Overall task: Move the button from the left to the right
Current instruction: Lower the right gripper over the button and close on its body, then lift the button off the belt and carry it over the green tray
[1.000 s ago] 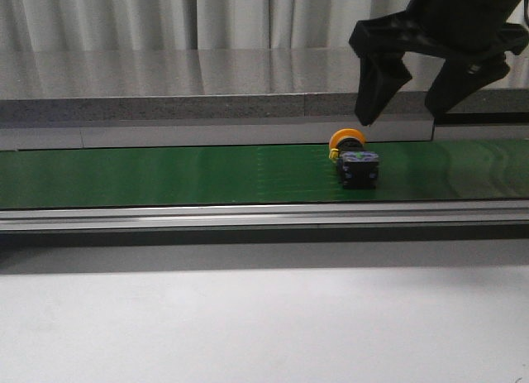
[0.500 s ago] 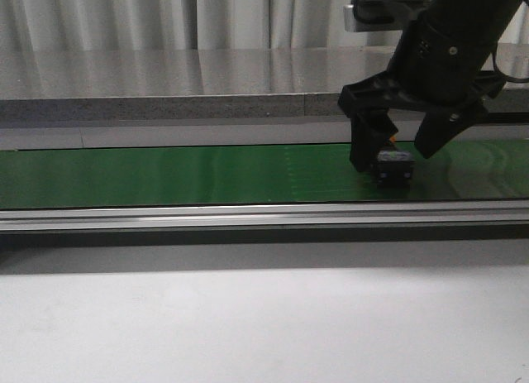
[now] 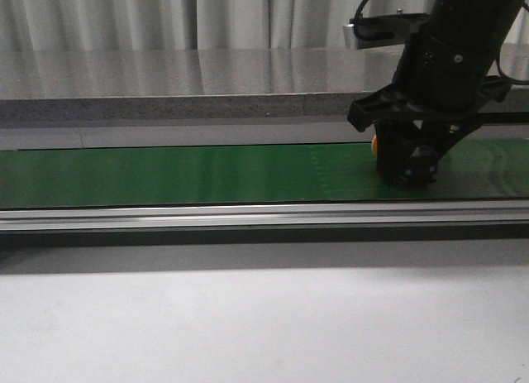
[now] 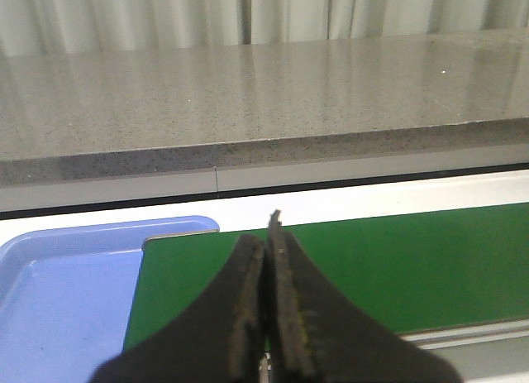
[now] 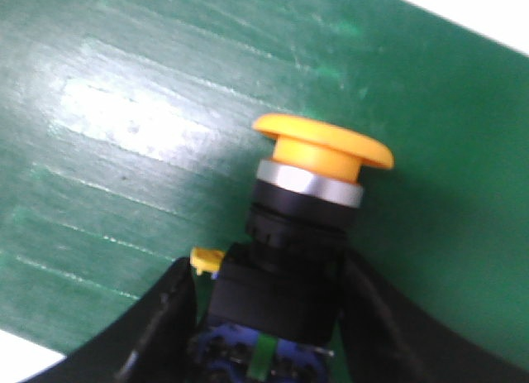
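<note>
Right gripper (image 3: 407,169) straddles the button (image 5: 307,226) right of frame centre on the green belt (image 3: 165,174), fingers flanking its black body, closure indeterminate, cap pointing away.

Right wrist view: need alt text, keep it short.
The right gripper has its two black fingers on either side of the button, at its black body. The button's yellow-orange cap and silver collar point away from the camera. Behind it lies the green belt, with a bright glare patch and faint scratch lines.
</note>
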Controlling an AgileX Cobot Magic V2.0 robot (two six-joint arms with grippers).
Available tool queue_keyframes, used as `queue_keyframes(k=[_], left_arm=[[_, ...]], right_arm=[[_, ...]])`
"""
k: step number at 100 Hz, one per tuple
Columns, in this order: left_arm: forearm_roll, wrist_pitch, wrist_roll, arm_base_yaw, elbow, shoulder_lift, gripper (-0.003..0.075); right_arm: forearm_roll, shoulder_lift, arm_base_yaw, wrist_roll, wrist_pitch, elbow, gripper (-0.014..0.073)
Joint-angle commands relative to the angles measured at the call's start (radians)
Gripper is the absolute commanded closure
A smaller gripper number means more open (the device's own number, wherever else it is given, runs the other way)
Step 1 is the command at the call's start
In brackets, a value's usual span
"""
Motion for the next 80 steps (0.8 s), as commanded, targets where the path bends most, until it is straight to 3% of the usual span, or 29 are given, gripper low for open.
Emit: queue_keyframes(k=[1,18,49,80], left_arm=[[-0.013,-0.082,-0.003,-0.012,-0.026,0.005,0.0740],[-0.013,-0.082,-0.003,-0.012,-0.026,0.005,0.0740],[-0.013,-0.082,-0.003,-0.012,-0.026,0.005,0.0740],[-0.013,-0.082,-0.003,-0.012,-0.026,0.005,0.0740]], right_arm=[[-0.054,-0.079,-0.021,-0.012,0.007,-0.057,0.0533],[-0.067,-0.130,-0.120,-0.028,0.022,-0.092,0.0533],[-0.043,-0.166,-0.389,-0.194,0.017,-0.095,0.0533],[0.053,-0.138,-0.635,-0.487,-0.039,-0.095,0.0533]])
